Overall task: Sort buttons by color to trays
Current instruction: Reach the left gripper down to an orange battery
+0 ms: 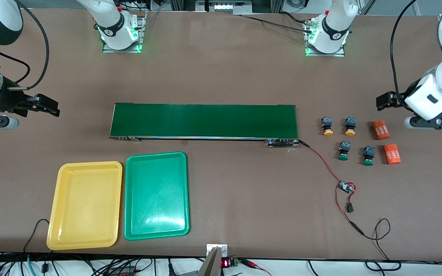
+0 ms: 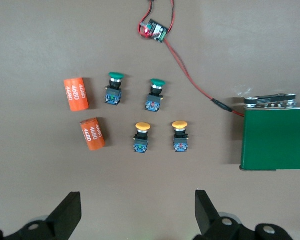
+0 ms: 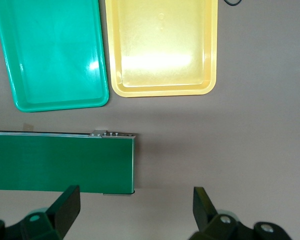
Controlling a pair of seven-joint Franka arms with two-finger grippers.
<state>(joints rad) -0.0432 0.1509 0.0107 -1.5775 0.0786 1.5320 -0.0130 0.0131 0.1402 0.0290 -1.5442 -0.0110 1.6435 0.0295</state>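
Buttons lie on the worktop at the left arm's end: two green-capped buttons [image 1: 355, 153] nearer the front camera, two yellow-capped buttons [image 1: 338, 126] just farther, orange cylinders [image 1: 386, 141] beside them. At the right arm's end the yellow tray [image 1: 84, 205] and green tray [image 1: 156, 195] lie side by side, nearer than the conveyor belt [image 1: 203, 120]. The left pincer [image 2: 139, 212] hangs wide open, holding nothing, over bare worktop by the cylinders. The right pincer [image 3: 137, 207] waits open and empty.

The brown counter [image 1: 225, 76] carried a green belt [image 1: 203, 120], yellow tray [image 1: 84, 205], green tray [image 1: 155, 195], four buttons [image 1: 345, 140], two orange cylinders [image 1: 386, 142] and a wired board [image 1: 346, 187].
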